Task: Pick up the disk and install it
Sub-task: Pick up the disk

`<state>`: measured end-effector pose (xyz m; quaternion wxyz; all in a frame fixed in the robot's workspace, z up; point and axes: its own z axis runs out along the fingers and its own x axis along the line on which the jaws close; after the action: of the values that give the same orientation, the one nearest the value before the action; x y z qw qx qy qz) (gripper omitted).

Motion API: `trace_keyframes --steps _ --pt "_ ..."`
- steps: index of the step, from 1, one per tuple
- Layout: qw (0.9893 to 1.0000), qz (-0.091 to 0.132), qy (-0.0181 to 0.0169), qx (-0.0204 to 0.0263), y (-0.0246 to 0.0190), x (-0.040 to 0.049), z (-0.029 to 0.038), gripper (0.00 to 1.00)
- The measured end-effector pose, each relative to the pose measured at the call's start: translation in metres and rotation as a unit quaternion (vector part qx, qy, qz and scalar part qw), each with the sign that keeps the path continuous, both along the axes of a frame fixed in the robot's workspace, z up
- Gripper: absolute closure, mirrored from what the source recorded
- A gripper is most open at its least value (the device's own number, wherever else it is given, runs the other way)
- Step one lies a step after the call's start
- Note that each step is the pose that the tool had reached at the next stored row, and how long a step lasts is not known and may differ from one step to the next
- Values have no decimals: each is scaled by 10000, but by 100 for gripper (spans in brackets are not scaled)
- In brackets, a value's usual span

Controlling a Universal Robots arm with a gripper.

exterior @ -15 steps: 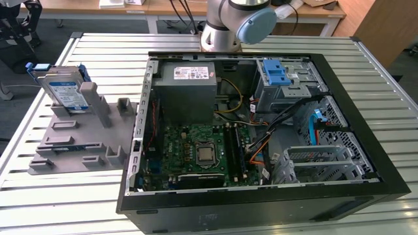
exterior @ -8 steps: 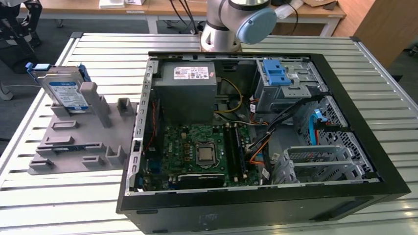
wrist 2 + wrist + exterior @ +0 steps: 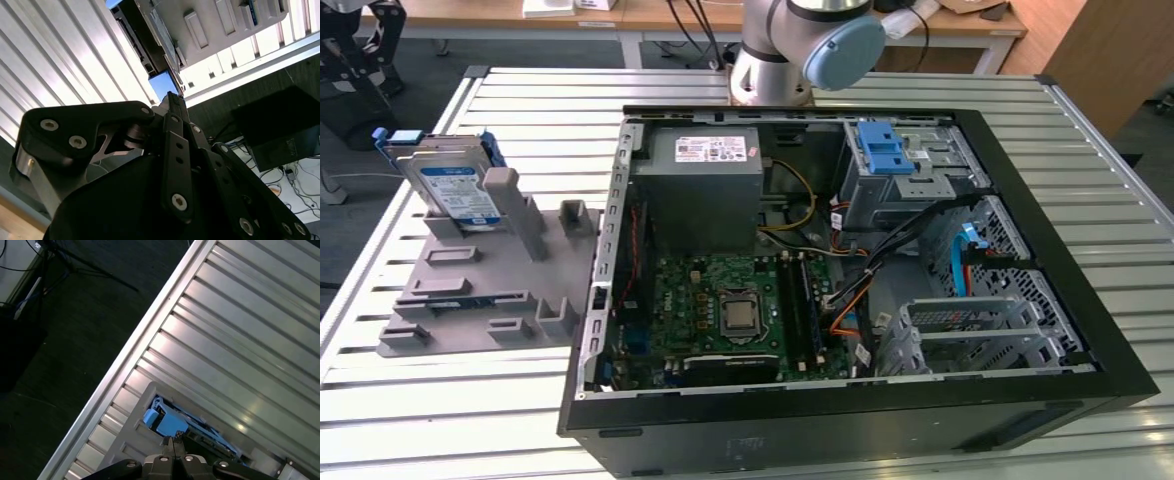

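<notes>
Currently my pincer [image 3: 172, 441] has its two black fingers drawn together so that the tips meet. In both wrist views those tips sit just beside a blue plastic corner of the disk [image 3: 454, 190]; I cannot tell whether they touch it. In the exterior view the disk stands upright on its edge, white-and-blue label facing out, slotted into a grey holder [image 3: 467, 290]. That holder rests on a slatted metal table [image 3: 440, 430], at the exterior view's left of an open computer case [image 3: 854, 430]. The case lies on its side with its circuit board [image 3: 720, 310] and grey power box [image 3: 707, 170] exposed.
</notes>
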<state>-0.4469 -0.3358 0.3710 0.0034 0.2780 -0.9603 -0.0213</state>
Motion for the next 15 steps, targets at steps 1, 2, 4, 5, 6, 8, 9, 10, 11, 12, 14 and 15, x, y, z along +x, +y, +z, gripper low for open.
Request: trace_keyframes --steps 1,2,4,5,6,8,9,10,11,12,14,15 --pt "10000 14 0 0 0 0 0 89" --pt "10000 28 0 0 0 0 0 89" --pt "10000 55 0 0 0 0 0 89" --pt "10000 69 0 0 0 0 0 89" --pt "10000 83 0 0 0 0 0 89" --pt "9999 117 0 0 0 0 0 89" --pt "9999 136 0 0 0 0 0 89" --pt "9999 158 0 0 0 0 0 89" --pt "9998 181 0 0 0 0 0 89" --pt "9998 201 0 0 0 0 0 89" --pt "9998 205 0 0 0 0 0 89" --pt "9998 205 0 0 0 0 0 89"
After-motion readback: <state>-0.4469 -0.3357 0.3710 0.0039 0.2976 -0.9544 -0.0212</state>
